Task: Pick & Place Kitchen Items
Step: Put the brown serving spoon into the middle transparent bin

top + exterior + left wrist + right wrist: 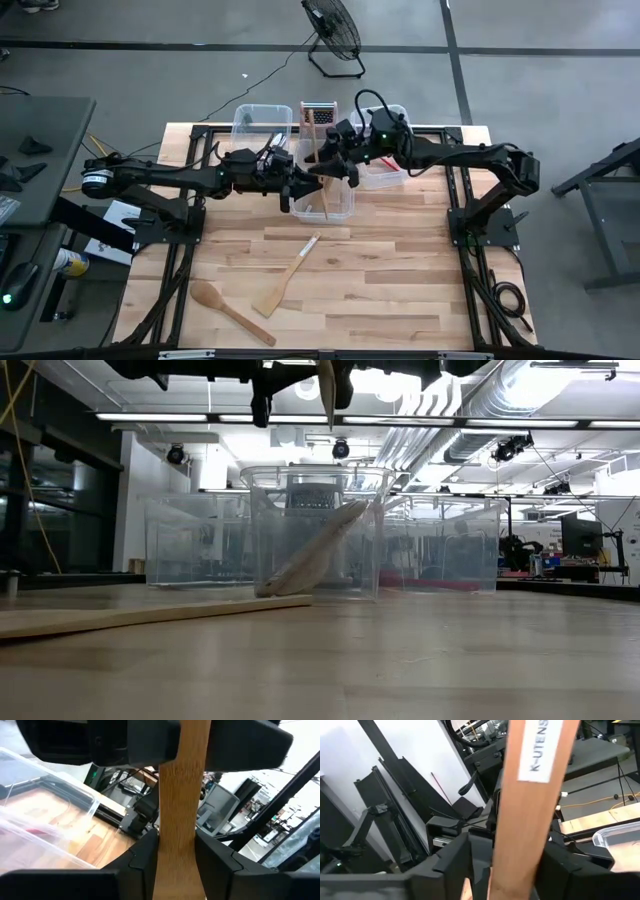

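Take the middle bin [335, 200] as your reference. In front of it, on the open desk [400, 270], two pieces await pickup: a wooden spoon [228, 309] and a wooden spatula [288, 280]. The left gripper [300, 186] sits at the bin's left edge, its fingers [142, 855] pinching a wooden utensil [181, 810] that stands upright above the bin. Inside the bin, one pale wooden piece [315, 555] already leans against a wall. The right gripper [335, 160] meets it above the bin, fingers closing on the same wooden handle, judging by both wrist views. Judgement: task partly complete; at least two items remain.
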Robot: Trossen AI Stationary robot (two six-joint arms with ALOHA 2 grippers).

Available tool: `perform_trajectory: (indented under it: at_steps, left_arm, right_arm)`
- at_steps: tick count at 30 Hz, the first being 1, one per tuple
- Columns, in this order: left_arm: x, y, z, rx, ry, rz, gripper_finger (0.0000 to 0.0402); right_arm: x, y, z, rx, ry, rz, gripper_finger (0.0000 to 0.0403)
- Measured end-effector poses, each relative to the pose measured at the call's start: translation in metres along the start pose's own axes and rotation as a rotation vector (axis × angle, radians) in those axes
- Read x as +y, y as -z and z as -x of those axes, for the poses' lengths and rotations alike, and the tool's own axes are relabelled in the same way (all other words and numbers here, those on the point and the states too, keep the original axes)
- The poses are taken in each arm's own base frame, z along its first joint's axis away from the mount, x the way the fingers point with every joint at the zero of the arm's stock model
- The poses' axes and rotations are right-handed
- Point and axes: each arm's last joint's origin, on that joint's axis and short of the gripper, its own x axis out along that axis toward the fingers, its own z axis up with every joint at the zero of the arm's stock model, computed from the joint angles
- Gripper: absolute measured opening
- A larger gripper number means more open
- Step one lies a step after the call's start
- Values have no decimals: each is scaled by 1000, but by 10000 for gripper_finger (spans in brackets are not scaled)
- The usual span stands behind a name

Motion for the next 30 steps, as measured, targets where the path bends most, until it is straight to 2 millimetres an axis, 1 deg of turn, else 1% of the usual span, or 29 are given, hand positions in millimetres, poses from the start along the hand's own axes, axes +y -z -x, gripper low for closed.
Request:
perform_trajectory:
  at_steps: [5,8,12,17,19,21,30]
  left_arm:
    - [0,0,0,0,0,3,112]
    - [0,0,0,-1,-3,-5,113]
    - [0,0,0,1,-3,-4,113]
    - [0,0,0,2,3,4,113]
    - [0,0,0,2,3,4,113]
    - [0,0,0,2,2,-4,113]
    - [1,0,0,-13,-25,-5,114]
  right_arm:
    - [-6,-3,5,-8,19,-19,112]
    - [-8,-4,6,-10,23,-19,87]
    - [-8,-4,6,-9,21,-20,88]
    - [-8,-4,6,-5,14,-10,117]
    - [-8,-4,6,-3,10,-10,107]
    - [-8,-4,6,1,4,-8,87]
    - [-15,-8,13,11,-18,20,86]
